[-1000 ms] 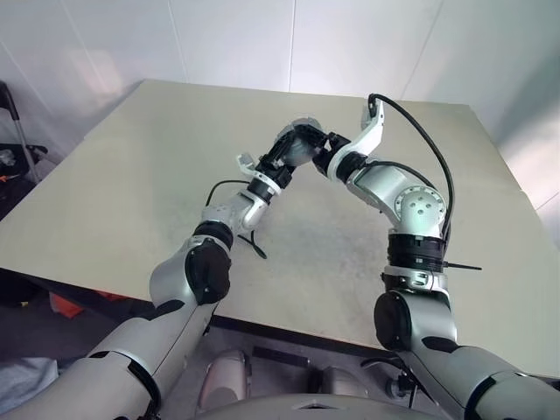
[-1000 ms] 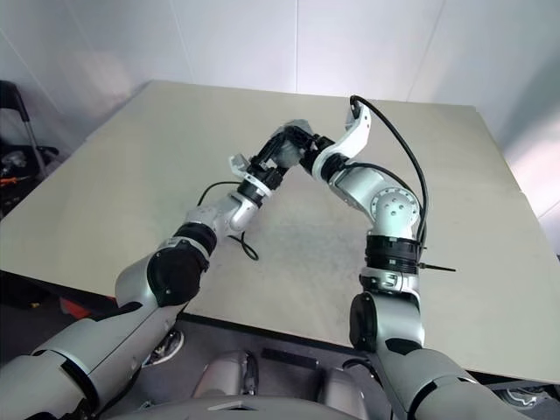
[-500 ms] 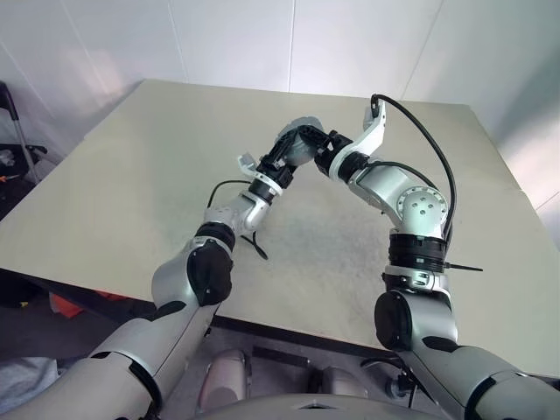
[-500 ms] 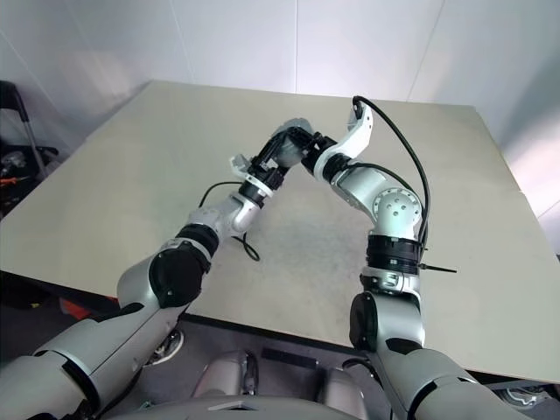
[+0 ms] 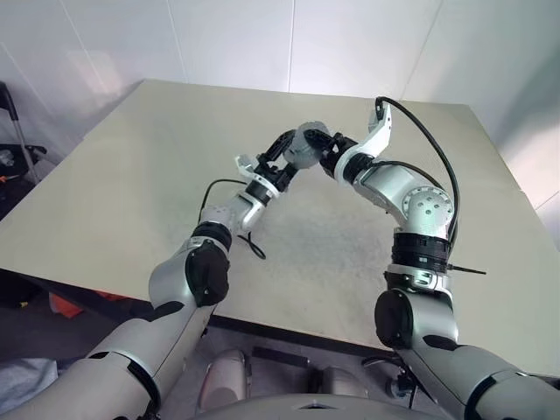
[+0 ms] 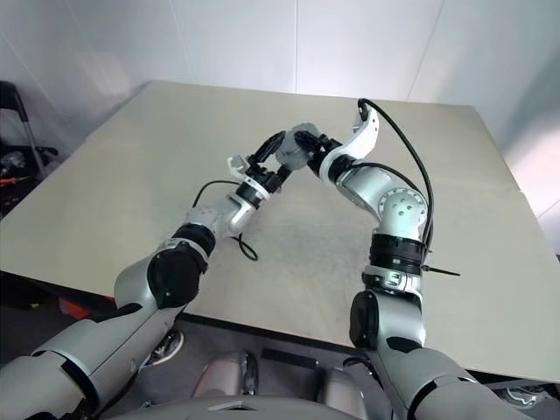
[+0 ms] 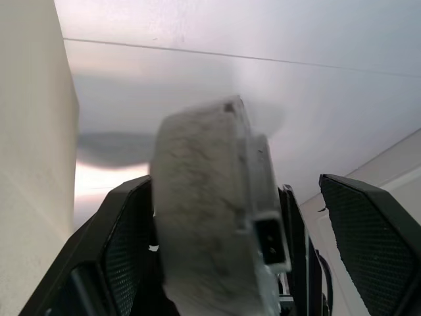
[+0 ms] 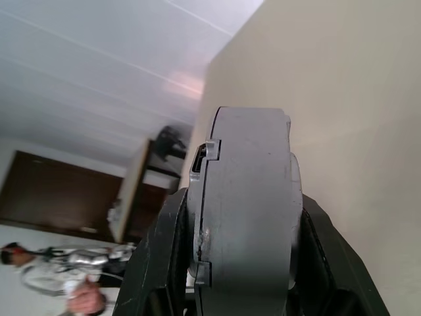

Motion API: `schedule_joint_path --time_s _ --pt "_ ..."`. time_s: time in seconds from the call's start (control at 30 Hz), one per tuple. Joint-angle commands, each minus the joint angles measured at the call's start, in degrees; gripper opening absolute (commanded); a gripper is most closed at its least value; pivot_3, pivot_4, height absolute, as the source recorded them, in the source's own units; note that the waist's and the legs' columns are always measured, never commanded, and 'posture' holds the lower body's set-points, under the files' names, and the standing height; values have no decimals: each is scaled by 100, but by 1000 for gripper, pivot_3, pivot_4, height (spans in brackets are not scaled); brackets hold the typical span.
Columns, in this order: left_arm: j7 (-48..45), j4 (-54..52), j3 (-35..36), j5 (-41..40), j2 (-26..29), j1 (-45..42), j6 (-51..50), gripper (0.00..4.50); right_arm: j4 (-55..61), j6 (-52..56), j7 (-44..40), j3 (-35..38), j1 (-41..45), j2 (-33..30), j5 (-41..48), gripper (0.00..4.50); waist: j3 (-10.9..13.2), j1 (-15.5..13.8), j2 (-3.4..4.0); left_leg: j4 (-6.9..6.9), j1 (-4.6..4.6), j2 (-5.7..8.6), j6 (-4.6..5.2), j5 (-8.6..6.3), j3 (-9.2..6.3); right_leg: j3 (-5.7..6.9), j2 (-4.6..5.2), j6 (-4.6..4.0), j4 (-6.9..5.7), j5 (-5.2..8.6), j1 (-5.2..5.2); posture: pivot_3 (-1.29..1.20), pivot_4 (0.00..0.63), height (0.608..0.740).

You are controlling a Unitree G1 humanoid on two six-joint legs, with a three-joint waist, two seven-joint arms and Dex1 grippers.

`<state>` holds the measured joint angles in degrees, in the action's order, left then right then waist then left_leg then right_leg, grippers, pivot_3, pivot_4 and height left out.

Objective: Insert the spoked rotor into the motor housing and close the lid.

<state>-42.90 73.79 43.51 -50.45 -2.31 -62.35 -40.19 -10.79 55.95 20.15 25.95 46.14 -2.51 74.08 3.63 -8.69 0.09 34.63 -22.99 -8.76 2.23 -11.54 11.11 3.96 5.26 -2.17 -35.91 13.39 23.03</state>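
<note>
Clamped by the right gripper [image 8: 240, 289] across its flat faces, the motor housing [image 8: 247, 210] is held aloft; left gripper [image 7: 263, 263] jaws stand apart. Rigid, weighty, smooth metal: a flat-face grip is judged safest.

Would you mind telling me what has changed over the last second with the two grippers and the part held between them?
The left gripper has opened, its fingers spreading away from the motor housing, so it has let go. The right gripper stayed clamped on the housing, holding it above the table. Both arms kept their places.
</note>
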Motion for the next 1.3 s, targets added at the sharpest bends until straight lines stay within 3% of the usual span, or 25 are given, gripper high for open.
schedule_joint_path --time_s 0.03,0.27,0.53,0.63,0.77,1.13,1.3 --pt "-80 -142 64 -89 30 -148 -101 4131 246 235 199 173 337 64 1146 2051 0 -2 0 0 0 0 3 1 0 0 0 0 0 0 0 0 0 740" --pt "-114 -149 132 -155 48 -156 -186 4131 222 502 710 -53 161 66 1959 2051 0 -1 0 3 0 0 1 0 0 0 0 0 -3 0 0 0 0 740" --pt "-146 -185 119 -153 69 -96 -243 4131 80 428 880 -178 144 -15 2150 2051 0 -3 0 3 -1 0 -15 -10 0 0 0 1 -3 -1 0 0 0 740" --pt "-143 -197 129 -162 61 -78 -209 3547 38 401 882 -210 150 -45 2134 2051 0 -3 0 3 -1 0 -16 -10 0 0 0 1 -3 -1 0 0 0 740" --pt "-118 -197 140 -178 51 -70 -188 2302 30 346 882 -263 150 -83 2104 2051 0 -3 0 3 -1 1 -17 -10 0 0 0 2 -3 -1 0 0 0 740" --pt "-16 -191 91 -159 12 -50 -211 2267 124 118 593 -404 41 -227 1577 2051 0 -4 0 3 -2 1 -18 -9 0 1 0 6 -2 -3 0 0 0 740" --pt "-13 -201 81 -158 5 -38 -178 2267 185 -234 503 -415 64 -266 1086 3675 0 -4 0 3 -4 2 -18 -10 -1 1 0 7 0 -4 0 0 0 740"
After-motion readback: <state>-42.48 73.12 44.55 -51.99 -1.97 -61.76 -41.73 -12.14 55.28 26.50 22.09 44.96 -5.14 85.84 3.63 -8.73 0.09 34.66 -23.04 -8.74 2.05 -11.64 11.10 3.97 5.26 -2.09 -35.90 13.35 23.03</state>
